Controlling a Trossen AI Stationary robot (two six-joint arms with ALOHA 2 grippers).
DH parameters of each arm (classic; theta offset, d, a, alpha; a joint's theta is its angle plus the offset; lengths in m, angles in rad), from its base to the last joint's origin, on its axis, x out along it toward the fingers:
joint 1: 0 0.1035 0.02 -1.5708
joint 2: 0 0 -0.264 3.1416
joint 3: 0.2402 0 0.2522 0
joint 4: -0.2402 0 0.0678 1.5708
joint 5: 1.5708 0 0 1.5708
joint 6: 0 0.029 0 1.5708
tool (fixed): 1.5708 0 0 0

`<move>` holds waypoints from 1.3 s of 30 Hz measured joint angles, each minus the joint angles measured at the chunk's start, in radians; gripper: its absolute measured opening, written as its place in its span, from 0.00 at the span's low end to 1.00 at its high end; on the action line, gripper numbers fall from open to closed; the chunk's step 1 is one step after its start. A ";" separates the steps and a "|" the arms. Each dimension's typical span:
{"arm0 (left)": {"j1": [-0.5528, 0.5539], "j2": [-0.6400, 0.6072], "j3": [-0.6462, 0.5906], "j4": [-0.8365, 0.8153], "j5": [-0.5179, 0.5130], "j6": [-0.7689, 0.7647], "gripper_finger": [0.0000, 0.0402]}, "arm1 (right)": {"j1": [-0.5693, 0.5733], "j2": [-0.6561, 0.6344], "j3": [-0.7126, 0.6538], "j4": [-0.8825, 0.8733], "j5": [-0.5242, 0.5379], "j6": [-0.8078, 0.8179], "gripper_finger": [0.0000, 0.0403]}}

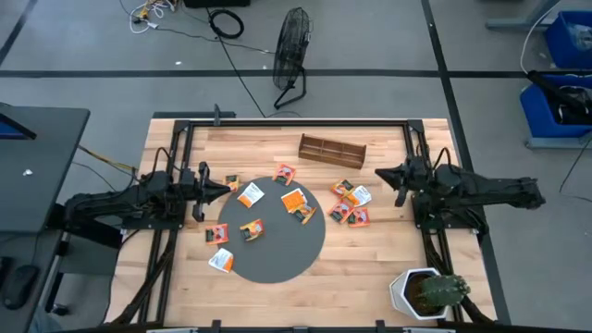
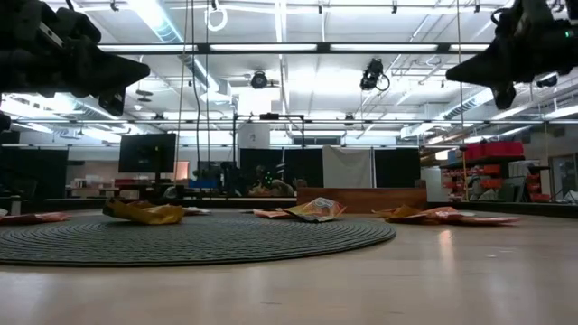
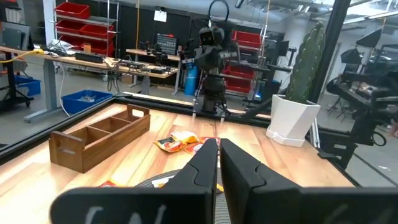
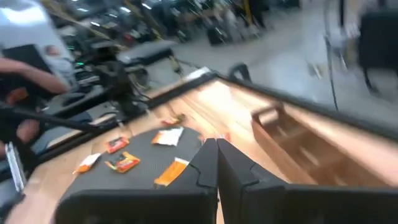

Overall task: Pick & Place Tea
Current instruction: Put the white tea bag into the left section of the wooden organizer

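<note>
Tray (image 1: pixel 331 150): wooden, compartments bare | tea packets (image 1: pixel 296 203): scattered on disc (image 1: pixel 277 254) and table | end effectors, left (image 1: pixel 225 184) and right (image 1: pixel 380 174): closed, empty

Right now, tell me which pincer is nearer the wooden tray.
Right. The right pincer hovers just beside the wooden tray, off its end nearest the right arm. The left pincer hangs over the grey disc's left edge, farther away across the packets.
</note>
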 joint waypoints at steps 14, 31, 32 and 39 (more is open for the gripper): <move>0.000 0.000 0.000 0.066 -0.175 -0.054 0.06 | -0.023 0.571 0.436 -0.337 -0.170 0.350 0.09; 0.000 0.000 0.000 0.260 -0.177 -0.224 0.06 | -0.149 1.011 0.535 -0.536 -0.361 0.475 0.45; 0.000 0.000 0.000 0.266 -0.177 -0.258 0.06 | -0.163 1.027 0.535 -0.561 -0.353 0.494 0.50; 0.000 0.000 0.000 0.272 -0.177 -0.498 0.06 | -0.242 1.118 0.535 -0.671 -0.345 0.590 0.67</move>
